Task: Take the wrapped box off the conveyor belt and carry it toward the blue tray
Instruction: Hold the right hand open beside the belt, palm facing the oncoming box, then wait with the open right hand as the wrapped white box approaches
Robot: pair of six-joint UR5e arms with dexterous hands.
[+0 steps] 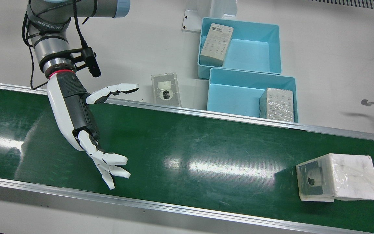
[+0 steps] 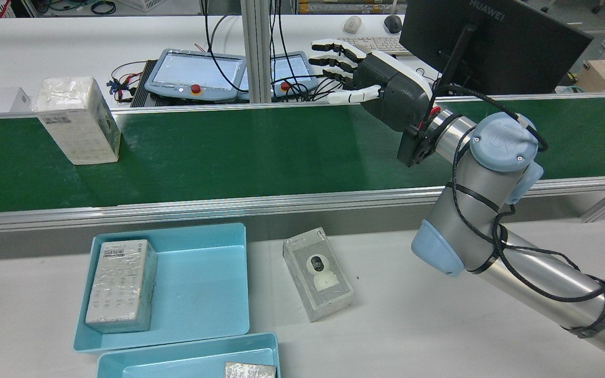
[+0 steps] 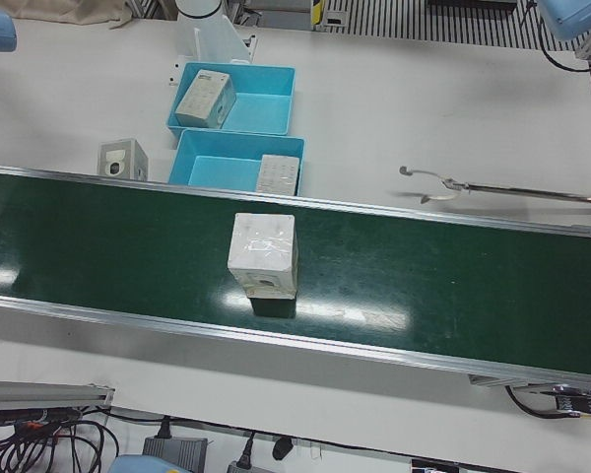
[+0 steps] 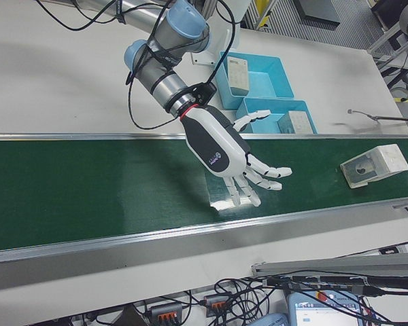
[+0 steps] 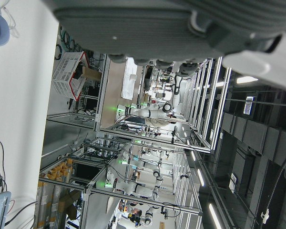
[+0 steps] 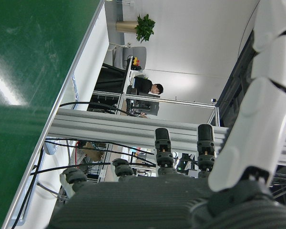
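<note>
The wrapped box [image 1: 336, 177] lies on the green conveyor belt [image 1: 187, 143], pale and film-covered, far toward the robot's left end [image 2: 77, 119] [image 3: 264, 254] [image 4: 374, 165]. My right hand [image 1: 76, 113] hovers over the belt well away from it, fingers spread and holding nothing [image 2: 381, 79] [image 4: 224, 146]. Two blue trays [image 1: 239, 23] [image 1: 252, 74] stand on the white table beside the belt, each with a wrapped box inside. My left hand [image 5: 157, 28] shows only as a grey palm edge in its own view; its fingers are not readable.
A clear-wrapped camera box [image 1: 165, 89] [image 2: 318, 273] lies on the table by the belt rail, next to the trays. A thin metal rod [image 3: 443, 182] reaches over the table. Beyond the belt sit teach pendants [image 2: 197, 73] and a monitor [image 2: 491, 42].
</note>
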